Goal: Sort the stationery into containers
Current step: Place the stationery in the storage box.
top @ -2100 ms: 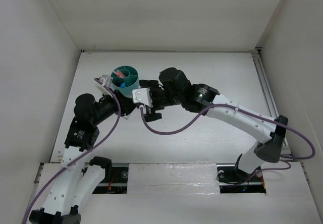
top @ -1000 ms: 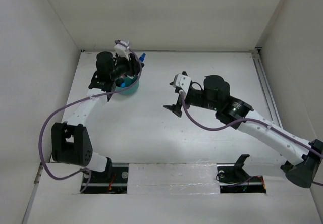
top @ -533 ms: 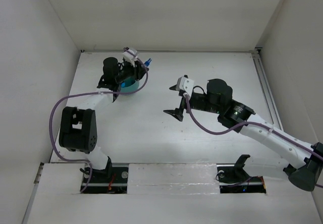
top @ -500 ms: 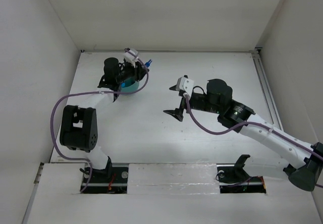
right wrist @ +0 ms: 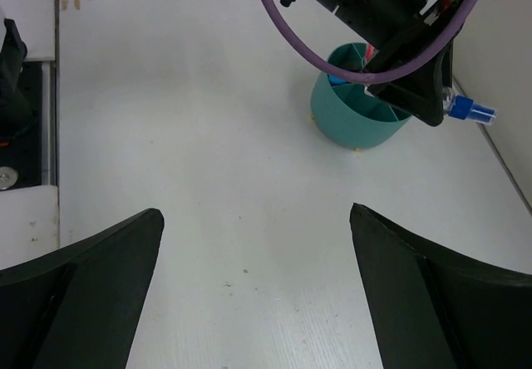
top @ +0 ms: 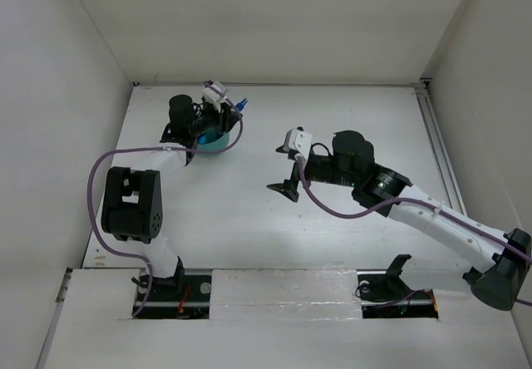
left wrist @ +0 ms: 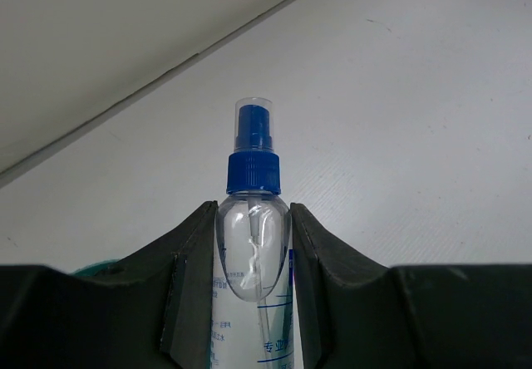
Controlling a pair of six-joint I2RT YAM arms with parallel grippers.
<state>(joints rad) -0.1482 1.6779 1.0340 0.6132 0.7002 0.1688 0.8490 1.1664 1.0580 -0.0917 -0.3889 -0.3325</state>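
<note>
pinching the clear-blue tube (left wrist: 252, 244), left end effector (left wrist: 252, 219) arrives at teal tub (right wrist: 353, 124); right end effector (right wrist: 255, 215), spread, withdraws; drop looks next.

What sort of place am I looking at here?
Probably a lab robot test cell: a white table boxed in by plain walls, two cabled robot arms bolted at its near edge, and a teal tub as prop.

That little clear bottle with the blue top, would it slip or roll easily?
Probably slippery: the bottle is smooth, round clear plastic, pinched only at its sides by the fingers. Laid down, it would likely roll. Stood upright, it is tall and narrow, so it may tip.
</note>
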